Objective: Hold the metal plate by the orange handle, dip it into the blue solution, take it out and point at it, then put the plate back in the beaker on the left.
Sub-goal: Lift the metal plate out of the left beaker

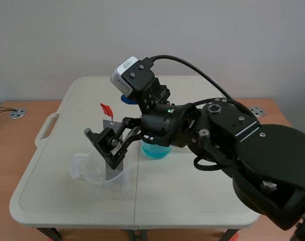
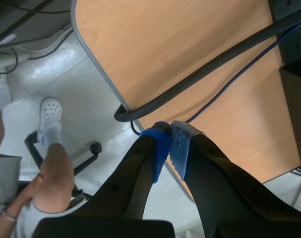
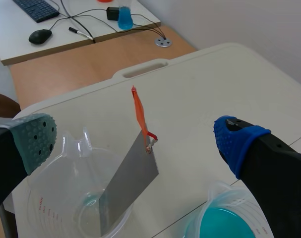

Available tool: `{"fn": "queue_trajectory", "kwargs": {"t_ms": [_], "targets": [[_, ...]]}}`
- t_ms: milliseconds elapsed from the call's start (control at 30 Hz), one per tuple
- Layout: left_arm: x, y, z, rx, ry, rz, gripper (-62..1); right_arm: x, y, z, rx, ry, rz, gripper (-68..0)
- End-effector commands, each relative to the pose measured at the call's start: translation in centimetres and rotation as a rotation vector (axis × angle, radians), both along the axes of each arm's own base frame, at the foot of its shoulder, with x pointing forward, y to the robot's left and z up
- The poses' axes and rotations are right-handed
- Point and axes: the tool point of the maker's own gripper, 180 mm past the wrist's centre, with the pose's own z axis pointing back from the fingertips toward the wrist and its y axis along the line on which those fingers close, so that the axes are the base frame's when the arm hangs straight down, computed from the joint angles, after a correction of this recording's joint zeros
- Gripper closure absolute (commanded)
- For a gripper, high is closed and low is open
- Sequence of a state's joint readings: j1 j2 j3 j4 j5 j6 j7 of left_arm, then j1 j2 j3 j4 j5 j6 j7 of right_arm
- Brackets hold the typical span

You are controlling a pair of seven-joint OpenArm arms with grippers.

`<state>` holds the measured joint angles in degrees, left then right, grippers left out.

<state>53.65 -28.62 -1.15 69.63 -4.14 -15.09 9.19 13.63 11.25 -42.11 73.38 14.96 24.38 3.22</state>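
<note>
1. Right arm [image 1: 252, 150] fills the near side, coming in from three o'clock. The right gripper [image 1: 103, 148] hangs over the clear beaker [image 1: 84, 168] with its fingers spread wide, grey-green pad [image 3: 37, 140] on one side and blue pad [image 3: 235, 141] on the other, nothing gripped.
2. Metal plate [image 3: 130, 191] stands tilted inside that clear beaker, held by nobody. Its orange handle [image 3: 139, 113] pokes up towards twelve o'clock, just ahead of the parted fingers.
3. Blue solution [image 3: 224, 225] sits in a second beaker [image 1: 155, 150] at about two o'clock of the clear one, near but apart, both on the white table [image 1: 192, 201].
4. Left gripper [image 2: 170, 148] is off beyond a wooden desk [image 2: 190, 59], pads pressed together on nothing.
5. My read: this is the pick-up, though a plate just put back would look the same. If it is the pick-up, the next move calls for lining both pads up on that thin handle, closing gently, then lifting straight so the plate clears the rim.
6. Count on the table: one plate, one handle, two beakers. Grippers: two.
</note>
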Motion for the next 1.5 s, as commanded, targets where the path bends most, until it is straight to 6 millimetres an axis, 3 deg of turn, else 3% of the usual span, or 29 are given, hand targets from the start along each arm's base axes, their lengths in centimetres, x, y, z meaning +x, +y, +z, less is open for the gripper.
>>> {"fn": "queue_trajectory", "kwargs": {"t_ms": [0,333,533,800,1333,1467], "targets": [[0.2,-0.2,0.2,-0.004,-0.01,-0.01,-2.9,0.4,0.7,1.7,0.043,-0.035,0.009,-66.3],[-0.1,-0.6,0.1,-0.01,-0.003,0.001,-2.9,0.1,1.7,1.9,0.058,-0.027,0.023,-66.2],[-0.2,-0.6,0.1,-0.007,0.001,0.001,-2.9,0.0,1.8,1.8,0.055,-0.023,0.024,-52.0],[-0.2,-0.6,0.1,-0.006,0.001,-0.002,-2.9,0.0,1.8,1.8,0.055,-0.023,0.024,-38.8],[-0.3,-0.5,0.0,0.003,0.003,-0.022,-2.9,0.0,1.9,2.4,0.085,-0.035,0.026,-16.6],[-0.2,-0.5,0.0,0.003,0.003,-0.022,-2.9,-0.1,1.9,2.4,0.086,-0.035,0.03,-14.6]]}}
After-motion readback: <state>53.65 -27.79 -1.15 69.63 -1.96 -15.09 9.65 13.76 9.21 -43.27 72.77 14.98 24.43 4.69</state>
